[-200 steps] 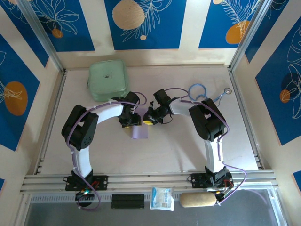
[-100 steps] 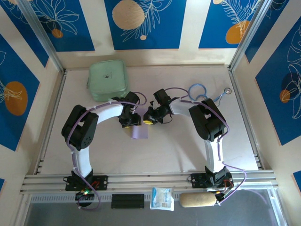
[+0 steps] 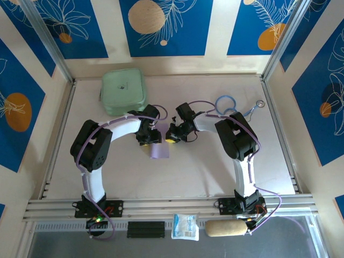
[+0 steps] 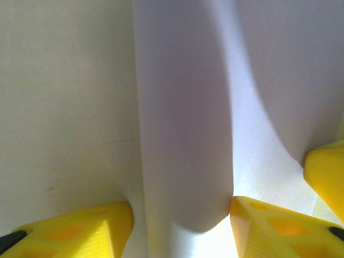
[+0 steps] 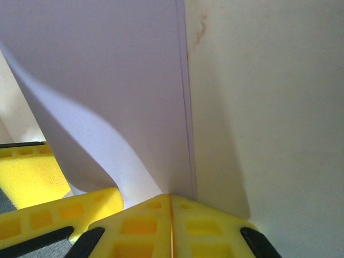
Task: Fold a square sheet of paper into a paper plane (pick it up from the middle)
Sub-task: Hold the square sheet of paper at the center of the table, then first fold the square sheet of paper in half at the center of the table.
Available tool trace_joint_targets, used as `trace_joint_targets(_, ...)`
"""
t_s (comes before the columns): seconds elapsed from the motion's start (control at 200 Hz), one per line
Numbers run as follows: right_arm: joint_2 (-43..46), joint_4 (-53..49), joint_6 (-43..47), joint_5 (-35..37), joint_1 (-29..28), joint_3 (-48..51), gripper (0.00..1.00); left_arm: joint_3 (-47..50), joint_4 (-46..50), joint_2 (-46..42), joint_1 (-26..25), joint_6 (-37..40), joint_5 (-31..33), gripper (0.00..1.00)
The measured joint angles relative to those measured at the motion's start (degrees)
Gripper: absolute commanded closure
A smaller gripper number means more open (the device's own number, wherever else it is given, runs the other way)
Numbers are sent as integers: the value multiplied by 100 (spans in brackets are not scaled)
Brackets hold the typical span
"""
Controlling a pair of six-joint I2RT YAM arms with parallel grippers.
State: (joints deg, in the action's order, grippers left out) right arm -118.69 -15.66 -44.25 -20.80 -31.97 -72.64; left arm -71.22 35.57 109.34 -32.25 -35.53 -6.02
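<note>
Paper: square sheet of paper [image 3: 159, 151], lilac, mid counter [image 3: 188, 172], partly curled up btwn both pincers.
L pincer [image 4: 180, 220]: yellow fingers apart, raised fold of sheet btwn them.
R pincer [image 5: 171, 207]: fingers pressed tight on sheet's edge.
Pouch: mint-green pouch [image 3: 123, 91], back left, just behind L pincer.

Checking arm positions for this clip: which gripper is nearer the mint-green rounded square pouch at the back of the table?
Left. The left gripper sits just in front of the mint-green pouch, slightly right; the right gripper is farther right.
</note>
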Motion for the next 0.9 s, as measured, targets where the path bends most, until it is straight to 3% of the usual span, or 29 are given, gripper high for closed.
trace_joint_targets(0.345,-46,-199,496,96,-7,-109,96,-37,85,-811,109,-170,284,41)
trace_joint_targets(0.675,-76,-396,789,236,-17,-236,96,120,-990,-1032,138,-415,-1036,75)
trace_joint_targets(0.9,-96,-518,793,289,-33,-315,97,210,-1091,-568,138,-459,-1307,86)
